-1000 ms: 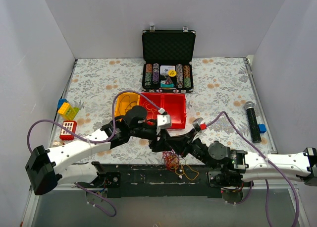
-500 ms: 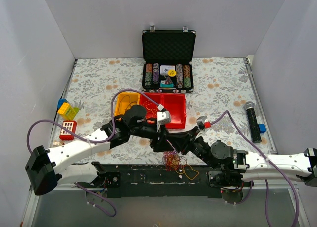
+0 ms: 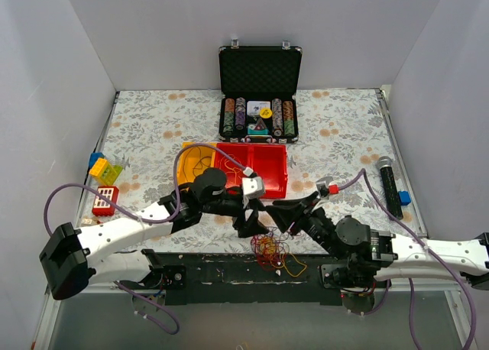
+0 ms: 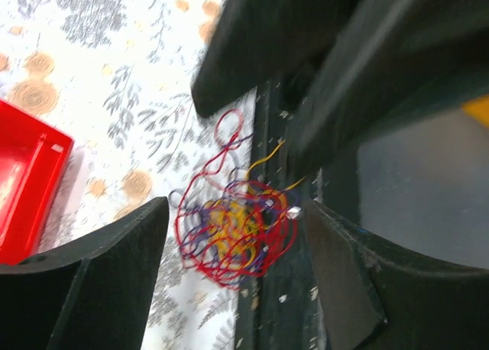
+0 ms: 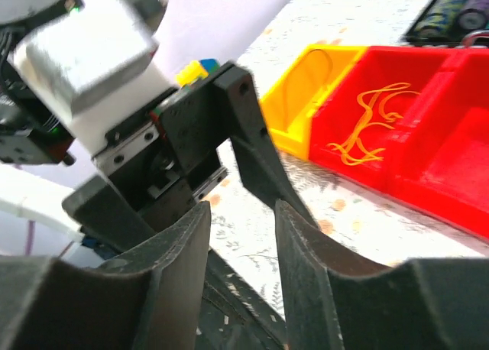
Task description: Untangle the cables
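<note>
1. The cables (image 4: 233, 239) lay tangled at the bench's (image 3: 344, 136) near edge, below my left gripper (image 4: 235, 212), jaws apart and empty.
2. My right gripper (image 5: 243, 216), jaws slightly apart, crowded it: I feared a collision or a snag.

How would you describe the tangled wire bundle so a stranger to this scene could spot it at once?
Find the dark rail along the near edge of the floral table. Midway along it, straddling that edge, lies a loose ball of hair-thin wire loops. It mixes red, yellow-orange and dark strands, unlike the lone yellow-orange wire in the red bin.
</note>
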`<state>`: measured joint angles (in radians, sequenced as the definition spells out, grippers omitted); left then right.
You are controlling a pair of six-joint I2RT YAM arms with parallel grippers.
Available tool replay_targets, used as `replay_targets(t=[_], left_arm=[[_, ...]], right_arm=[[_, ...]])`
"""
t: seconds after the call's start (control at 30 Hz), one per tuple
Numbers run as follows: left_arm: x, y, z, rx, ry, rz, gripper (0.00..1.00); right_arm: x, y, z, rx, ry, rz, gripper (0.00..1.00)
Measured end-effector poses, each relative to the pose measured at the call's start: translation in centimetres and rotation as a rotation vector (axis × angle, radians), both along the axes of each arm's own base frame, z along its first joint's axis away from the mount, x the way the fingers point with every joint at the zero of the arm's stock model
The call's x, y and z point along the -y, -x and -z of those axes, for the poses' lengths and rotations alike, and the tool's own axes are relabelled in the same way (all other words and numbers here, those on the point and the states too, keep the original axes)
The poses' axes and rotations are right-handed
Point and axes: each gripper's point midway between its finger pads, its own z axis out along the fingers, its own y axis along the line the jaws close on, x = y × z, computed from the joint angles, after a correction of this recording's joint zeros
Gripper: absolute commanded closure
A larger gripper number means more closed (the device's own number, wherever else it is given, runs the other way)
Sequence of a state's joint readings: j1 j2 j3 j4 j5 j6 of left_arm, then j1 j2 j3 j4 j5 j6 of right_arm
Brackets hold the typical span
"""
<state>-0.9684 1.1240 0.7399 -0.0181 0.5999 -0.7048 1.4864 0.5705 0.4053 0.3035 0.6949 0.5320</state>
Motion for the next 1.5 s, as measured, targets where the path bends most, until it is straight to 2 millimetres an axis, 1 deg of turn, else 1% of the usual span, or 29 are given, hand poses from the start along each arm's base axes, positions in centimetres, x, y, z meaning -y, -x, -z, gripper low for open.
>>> replay_targets(t=[0.03,0.13,0.2,0.3,0.47,0.57,0.6,0.63,0.7,0.83,0.97,1.03,1.2,1.33,1.37,1.43,1.5], left_arm=[[-0.2,-0.2,0.7,0.027,-0.019,-0.005,0.25],[-0.6,-0.9,3.1,0.093,-0.088,-0.014,0.24],[-0.5,-1.6,4.7,0.13,-0.138,-0.022,0.23],[-0.5,-2.5,6.7,0.171,-0.199,-0.025,0.23],[-1.2,-3.8,9.8,0.291,-0.303,0.029,0.24],[-1.8,-4.3,10.9,0.358,-0.344,0.078,0.24],[-2.0,-4.6,11.3,0.388,-0.355,0.099,0.26],[-2.0,-4.7,11.5,0.405,-0.36,0.112,0.27],[-1.9,-5.0,11.9,0.434,-0.372,0.142,0.35],[-0.8,-5.2,11.9,0.444,-0.363,0.191,0.47],[0.1,-4.7,11.5,0.418,-0.345,0.254,0.62],[0.5,-4.3,11.1,0.405,-0.338,0.291,0.67],[0.2,-2.9,10.8,0.383,-0.345,0.388,0.68],[-0.4,-1.7,11.7,0.365,-0.373,0.444,0.68],[-0.4,-1.6,11.8,0.365,-0.377,0.452,0.69],[-0.4,-1.5,12.1,0.366,-0.38,0.459,0.76],[-0.3,-1.5,12.3,0.365,-0.382,0.459,0.86]], right_arm=[[0.5,-0.2,0.1,-0.014,0.01,0.02,0.46],[2.2,-0.8,0.8,-0.056,0.047,0.076,0.45],[3.5,-1.1,2.1,-0.093,0.08,0.112,0.45],[4.9,-1.3,3.5,-0.129,0.092,0.144,0.45],[5.9,-1.2,6.3,-0.16,0.158,0.158,0.45],[6.0,-1.1,6.9,-0.163,0.186,0.154,0.45],[6.0,-1.0,7.1,-0.163,0.194,0.153,0.45],[6.0,-1.0,7.2,-0.163,0.199,0.152,0.45],[6.0,-1.0,7.3,-0.162,0.21,0.149,0.46],[6.1,-0.9,7.2,-0.16,0.204,0.143,0.48],[6.4,-0.9,7.0,-0.16,0.181,0.142,0.49],[6.7,-0.9,7.0,-0.161,0.175,0.142,0.5],[7.1,-0.8,7.2,-0.163,0.174,0.143,0.51],[7.2,-0.8,7.6,-0.163,0.189,0.144,0.52],[7.2,-0.8,7.6,-0.163,0.189,0.144,0.52],[7.2,-0.8,7.6,-0.163,0.19,0.144,0.53],[7.2,-0.8,7.7,-0.163,0.191,0.144,0.53]])
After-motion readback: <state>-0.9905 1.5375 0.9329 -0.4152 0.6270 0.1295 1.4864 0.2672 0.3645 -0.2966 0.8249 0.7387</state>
